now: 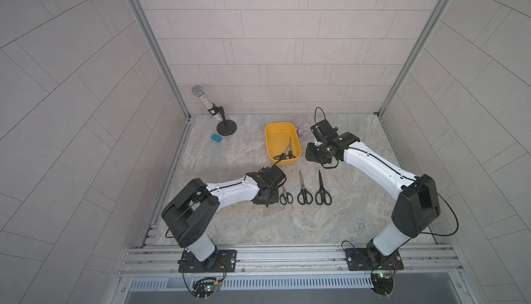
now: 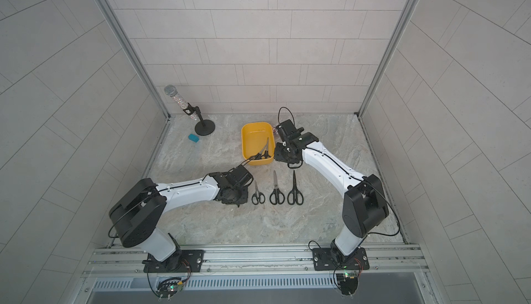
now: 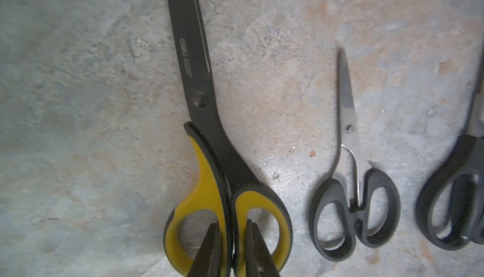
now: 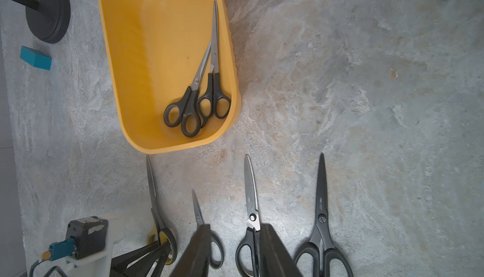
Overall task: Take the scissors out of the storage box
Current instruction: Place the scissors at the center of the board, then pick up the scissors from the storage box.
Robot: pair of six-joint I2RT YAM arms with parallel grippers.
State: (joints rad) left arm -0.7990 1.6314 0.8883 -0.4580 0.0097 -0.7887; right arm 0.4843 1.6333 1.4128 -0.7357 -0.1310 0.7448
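Pale grey tiled walls (image 1: 287,44) box in a marbled stone-look tabletop (image 1: 258,225). The yellow storage box (image 1: 271,141) sits toward the back with two black-handled scissors (image 1: 287,152) crossed inside. Three black pairs (image 1: 304,194) lie in a row on the table in front of it. Left gripper (image 3: 231,226) is pinched tight on the yellow-handled scissors (image 3: 201,97), a finger in each loop, beside that row. Right gripper (image 4: 235,226) hangs partly open by the box, holding nothing. Sparkly mic on a stand (image 1: 207,102) and a teal block (image 1: 216,138) sit back left.

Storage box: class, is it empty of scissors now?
No, two black-handled scissors lie inside the storage box.
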